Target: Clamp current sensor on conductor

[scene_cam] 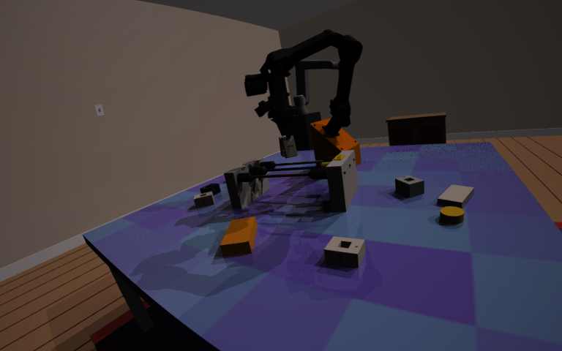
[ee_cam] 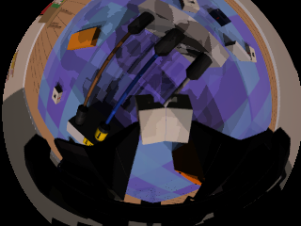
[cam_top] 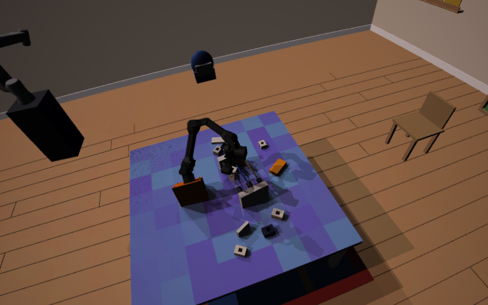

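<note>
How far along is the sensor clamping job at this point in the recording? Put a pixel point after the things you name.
Picked up: the gripper (scene_cam: 287, 138) (ee_cam: 165, 124) is shut on the pale sensor (scene_cam: 288, 147) (ee_cam: 166, 124), clear of the table (scene_cam: 414, 289). In hand: the sensor is held near the grey cable (ee_cam: 179, 89), above the cables in the exterior view. Left: getting it round the LOAD cable, matching the arrow, latching it and letting go.

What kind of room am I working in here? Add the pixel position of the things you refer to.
Possibly a robot lab or workshop in a plain wood-floored room: the black arm (cam_top: 206, 124) (scene_cam: 319, 43) stands on a checkered table (cam_top: 161, 276) (scene_cam: 406, 318), a second arm's tall black pedestal (cam_top: 48, 122) is nearby, and a wooden chair (cam_top: 417, 127) sits off to one side.
</note>
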### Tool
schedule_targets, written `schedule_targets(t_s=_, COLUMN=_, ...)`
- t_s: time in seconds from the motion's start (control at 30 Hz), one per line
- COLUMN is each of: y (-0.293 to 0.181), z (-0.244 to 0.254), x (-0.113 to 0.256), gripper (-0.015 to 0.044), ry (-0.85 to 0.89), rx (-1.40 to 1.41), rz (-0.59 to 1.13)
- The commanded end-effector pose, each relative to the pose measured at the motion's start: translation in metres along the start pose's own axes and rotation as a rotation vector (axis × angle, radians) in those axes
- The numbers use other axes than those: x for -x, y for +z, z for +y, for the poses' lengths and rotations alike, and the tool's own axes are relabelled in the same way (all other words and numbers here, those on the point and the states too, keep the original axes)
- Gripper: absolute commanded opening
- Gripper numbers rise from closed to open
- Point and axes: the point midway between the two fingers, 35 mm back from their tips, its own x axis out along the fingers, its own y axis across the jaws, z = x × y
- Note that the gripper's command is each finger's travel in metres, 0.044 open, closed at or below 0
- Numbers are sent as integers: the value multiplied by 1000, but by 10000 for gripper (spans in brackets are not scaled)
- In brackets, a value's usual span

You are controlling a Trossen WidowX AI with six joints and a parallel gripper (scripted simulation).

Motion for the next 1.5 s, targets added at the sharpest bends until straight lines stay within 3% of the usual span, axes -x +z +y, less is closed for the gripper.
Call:
schedule_targets(t_s=0.0, y=7, z=8, x=-1, gripper=0, ry=6, rx=-120, rz=3)
schedule_targets(t_s=0.7, y=34, z=50, x=-10, gripper=0, ry=9, rx=-711, rz=12)
schedule_targets(t_s=1.47, y=36, z=51, x=-41, gripper=0, ry=10, rx=-716, rz=11)
